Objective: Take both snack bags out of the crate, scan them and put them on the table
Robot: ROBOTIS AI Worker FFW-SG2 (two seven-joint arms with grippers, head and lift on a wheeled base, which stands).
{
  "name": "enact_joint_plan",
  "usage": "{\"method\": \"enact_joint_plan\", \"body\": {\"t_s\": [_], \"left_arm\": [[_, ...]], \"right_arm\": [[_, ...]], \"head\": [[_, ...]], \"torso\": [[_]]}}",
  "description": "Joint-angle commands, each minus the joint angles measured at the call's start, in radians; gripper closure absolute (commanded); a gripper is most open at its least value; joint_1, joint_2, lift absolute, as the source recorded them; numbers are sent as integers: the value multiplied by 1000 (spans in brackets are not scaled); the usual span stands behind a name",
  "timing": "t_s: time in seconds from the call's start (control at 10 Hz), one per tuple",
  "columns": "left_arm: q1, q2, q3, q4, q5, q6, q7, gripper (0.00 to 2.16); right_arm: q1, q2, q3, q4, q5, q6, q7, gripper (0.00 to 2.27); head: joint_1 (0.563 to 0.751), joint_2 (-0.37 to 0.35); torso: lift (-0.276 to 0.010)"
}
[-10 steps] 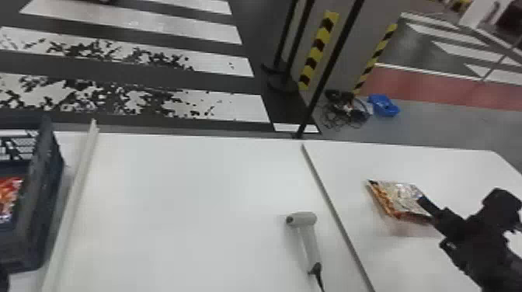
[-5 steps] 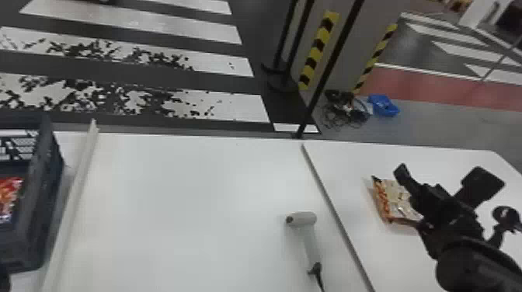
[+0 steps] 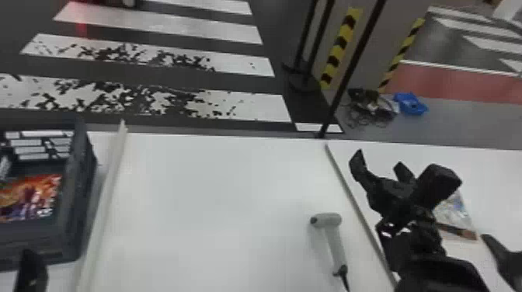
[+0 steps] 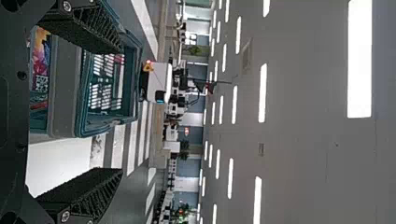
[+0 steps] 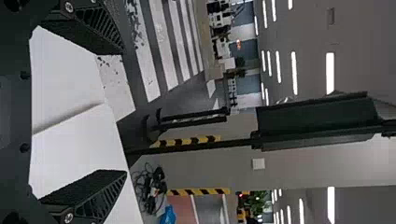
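Snack bag (image 3: 455, 207) is left on counter (image 3: 495, 176) as wide-spread right claw (image 5: 123, 112) is withdrawn; second bag (image 3: 31, 198) is due from crate (image 3: 83, 186).

There are two snack bags (image 3: 33, 198), one crate (image 3: 79, 202), one scanner (image 3: 334, 242).

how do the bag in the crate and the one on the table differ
The crate bag lies inside the crate; the table bag lies on the table. The crate bag shows mostly red and orange; the table bag shows pale, bluish print and a brownish edge, partly hidden by the right arm. Both look shiny.
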Motion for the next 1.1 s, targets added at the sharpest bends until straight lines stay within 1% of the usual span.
{"method": "enact_joint_plan", "body": {"t_s": [0.0,0.1,0.2,0.3,0.4,0.6,0.7,0.9,1.0], "left_arm": [[0,0,-1,0,0,0,0,97],[-1,0,-2,0,-2,0,0,97],[-1,0,-4,-2,-3,3,0,97],[-1,0,-5,-2,-6,3,-1,97],[-1,0,-7,-2,-6,3,-1,97],[0,2,-10,-2,-14,9,-5,97],[-1,2,-16,-2,-17,12,-8,97],[-6,2,-22,-6,-31,21,-14,97],[-6,2,-22,-14,-35,40,-17,97]], "right_arm": [[42,22,105,-4,52,-113,-27,83],[71,28,180,0,106,-205,-85,80],[96,29,246,0,149,-263,-134,83],[125,29,297,-1,182,-297,-160,83],[151,28,335,0,207,-337,-180,83],[205,26,393,2,235,-386,-203,80],[223,25,423,9,264,-398,-234,80],[249,20,456,33,274,-423,-264,80],[260,16,472,56,276,-469,-274,80]], "head": [[695,-188],[695,-140],[695,-99],[695,-59],[695,-40],[695,30],[695,53],[695,77],[695,80]], "torso": [[-94],[-94],[-94],[-94],[-94],[-94],[-94],[-94],[-94]]}}
